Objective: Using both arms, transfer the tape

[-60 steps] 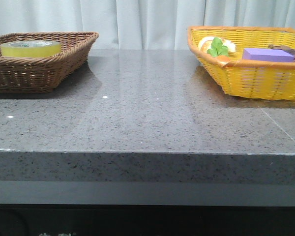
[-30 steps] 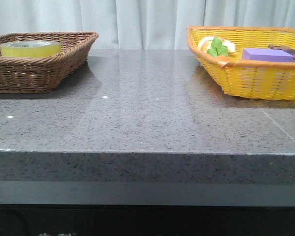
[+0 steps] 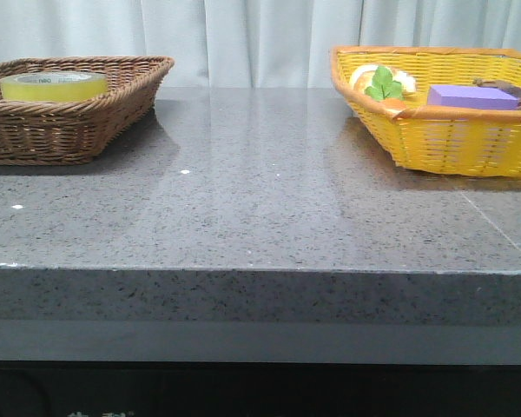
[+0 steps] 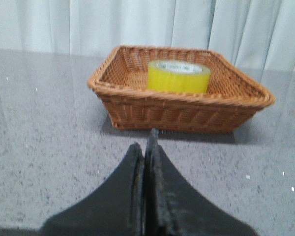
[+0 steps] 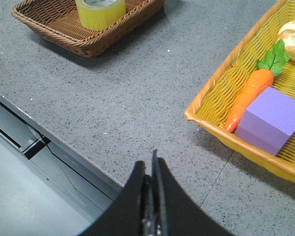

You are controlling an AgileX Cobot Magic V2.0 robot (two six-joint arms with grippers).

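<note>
Only the top of the tape (image 3: 54, 85) clearing the brown basket (image 3: 69, 130) rim; yellow basket (image 3: 469, 139) cut off at the front view's right edge; brown item (image 3: 504, 87) behind the purple block (image 3: 473, 96) unidentifiable.

Bright, even light all round, soft shadows only.
Pale sheen streaks the worktop (image 3: 260, 200) centre; left wrist view blurs slightly, black fingers (image 4: 137, 196) closest and softest.

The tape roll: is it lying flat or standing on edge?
Flat. The tape roll rests in the brown basket with its core opening facing up.
</note>
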